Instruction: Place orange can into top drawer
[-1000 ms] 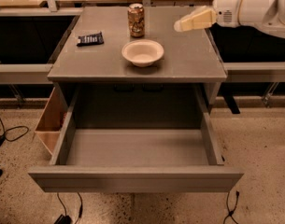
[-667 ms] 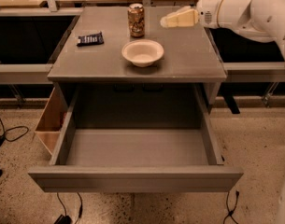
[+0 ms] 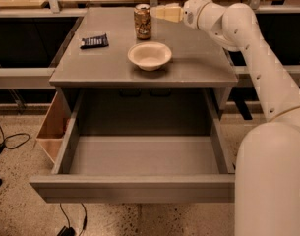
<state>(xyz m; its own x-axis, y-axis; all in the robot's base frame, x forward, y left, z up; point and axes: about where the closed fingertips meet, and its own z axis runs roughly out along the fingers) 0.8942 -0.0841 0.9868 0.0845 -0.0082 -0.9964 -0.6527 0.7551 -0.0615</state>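
Note:
The orange can (image 3: 142, 21) stands upright on the grey cabinet top (image 3: 198, 65), behind a white bowl (image 3: 149, 55). My gripper (image 3: 157, 12) reaches in from the right at the height of the can's top, its tip right beside the can. The top drawer (image 3: 132, 187) is pulled wide open below the cabinet top, and its grey inside holds nothing.
A small dark packet (image 3: 94, 41) lies on the left of the cabinet top. A tan wooden box (image 3: 53, 127) sits to the left of the drawer. My white arm (image 3: 267, 77) fills the right side. Cables (image 3: 7, 141) lie on the speckled floor at the left.
My gripper has moved left across the cabinet top, from well right of the can to right beside its top. The can, bowl and drawer have not moved.

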